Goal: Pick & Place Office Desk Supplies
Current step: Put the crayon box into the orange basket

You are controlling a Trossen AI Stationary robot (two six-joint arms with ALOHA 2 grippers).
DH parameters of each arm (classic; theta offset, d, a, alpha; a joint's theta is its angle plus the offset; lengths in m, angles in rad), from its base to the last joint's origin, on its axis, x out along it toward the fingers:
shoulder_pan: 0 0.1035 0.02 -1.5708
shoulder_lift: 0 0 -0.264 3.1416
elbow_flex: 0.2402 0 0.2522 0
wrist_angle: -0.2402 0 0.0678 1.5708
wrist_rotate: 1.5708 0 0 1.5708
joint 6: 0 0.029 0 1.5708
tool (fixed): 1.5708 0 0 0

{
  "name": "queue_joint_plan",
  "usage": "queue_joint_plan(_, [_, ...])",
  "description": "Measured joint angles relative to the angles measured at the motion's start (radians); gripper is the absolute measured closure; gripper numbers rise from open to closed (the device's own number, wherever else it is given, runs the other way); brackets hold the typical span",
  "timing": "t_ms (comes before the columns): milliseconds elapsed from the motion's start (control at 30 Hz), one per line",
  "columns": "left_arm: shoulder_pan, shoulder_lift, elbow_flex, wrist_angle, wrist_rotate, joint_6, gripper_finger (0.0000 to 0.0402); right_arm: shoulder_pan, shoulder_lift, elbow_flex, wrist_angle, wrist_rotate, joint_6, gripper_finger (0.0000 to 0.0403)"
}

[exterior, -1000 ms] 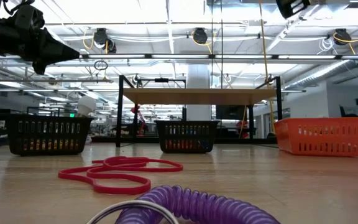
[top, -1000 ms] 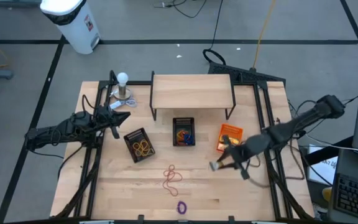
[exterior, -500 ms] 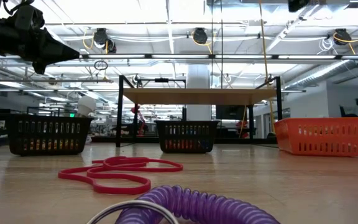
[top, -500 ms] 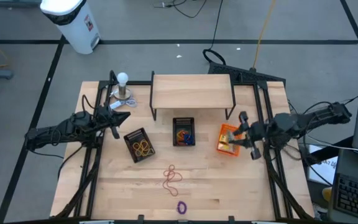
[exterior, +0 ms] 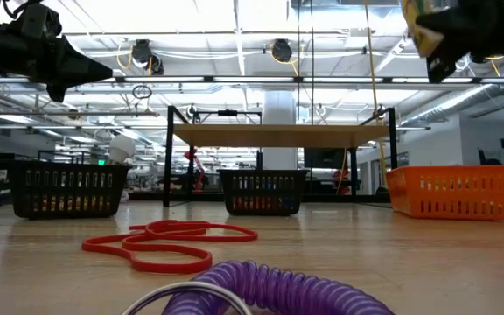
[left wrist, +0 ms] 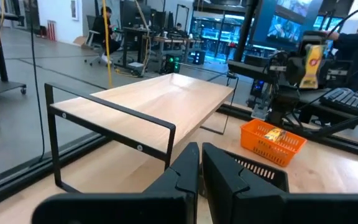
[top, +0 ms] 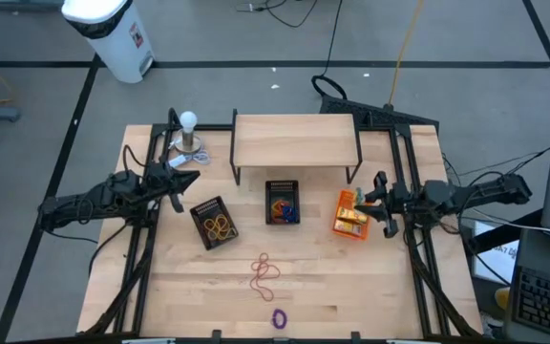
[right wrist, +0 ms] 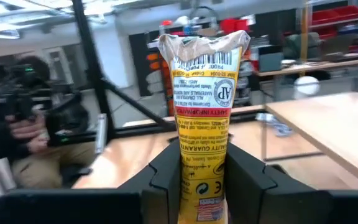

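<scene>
Grey floor surrounds the pale wooden desk, which carries a low wooden shelf on black legs along its far side. Three bins stand in a row in front of that shelf: a black mesh bin on the left with tan rubber bands inside, a second black mesh bin in the middle holding orange and blue small items, and an orange plastic bin on the right with yellow packets lying in it.

Right gripper hovers just beside the orange bin's right edge, above desk level — its jaws are clamped on a yellow rectangular packet with printed labelling, held upright between them. The low view shows the same packet raised high above the orange bin.

Left gripper is parked over the desk's left side, between the white bulb-shaped object on a round metal base and the left mesh bin; its jaws are pressed together with nothing between them.

Loose on the open desk nearer the front lie looped red rubber bands and, close to the front edge, a purple coiled ring — both well apart from either gripper.
</scene>
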Motion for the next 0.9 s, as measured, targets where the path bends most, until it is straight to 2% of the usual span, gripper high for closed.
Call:
queue_joint_plan(200, [0.000,0.000,0.000,-0.012,0.000,-0.001,0.0382,0.000,-0.033,-0.104,0.075,0.000,-0.014,0.0317])
queue_joint_plan(567, [0.000,0.000,0.000,-0.053,-0.005,-0.006,0.0382,0.000,-0.040,-0.154,0.081,0.003,-0.048,0.0317])
queue_joint_plan(900, [0.000,0.000,0.000,-0.051,-0.124,-0.005,0.0382,0.000,-0.039,-0.157,0.032,-0.001,-0.064,0.0317])
